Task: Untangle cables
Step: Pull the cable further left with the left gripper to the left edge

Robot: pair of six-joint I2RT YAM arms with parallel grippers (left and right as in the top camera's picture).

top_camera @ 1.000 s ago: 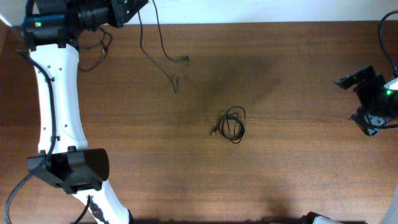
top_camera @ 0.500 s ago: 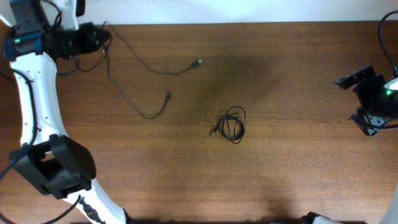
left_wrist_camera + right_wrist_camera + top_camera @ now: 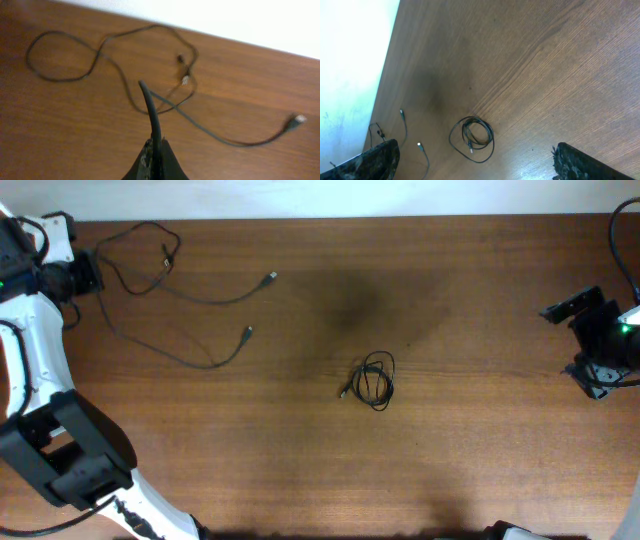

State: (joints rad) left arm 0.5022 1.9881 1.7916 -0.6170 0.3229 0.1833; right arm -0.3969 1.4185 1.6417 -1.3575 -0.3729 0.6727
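Trailing from clamped left end effector (image 3: 154, 155): loose cables (image 3: 151, 107)

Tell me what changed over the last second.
The left tool, shut on the loose cables, swung toward the table's left end, dragging them and their plugs leftward. Nothing was let go. The coil at centre and the right arm stayed put.

**Wood table, black cords, white plastic arm**

The table (image 3: 480, 430) is dark brown wood with visible grain and a smooth, low-sheen finish. The loose cables (image 3: 214, 302) and the coiled cable (image 3: 376, 380) have thin, matt black sheaths. One plug end (image 3: 270, 278) looks silvery, like metal. The left arm (image 3: 42, 350) has smooth, glossy white plastic shells.
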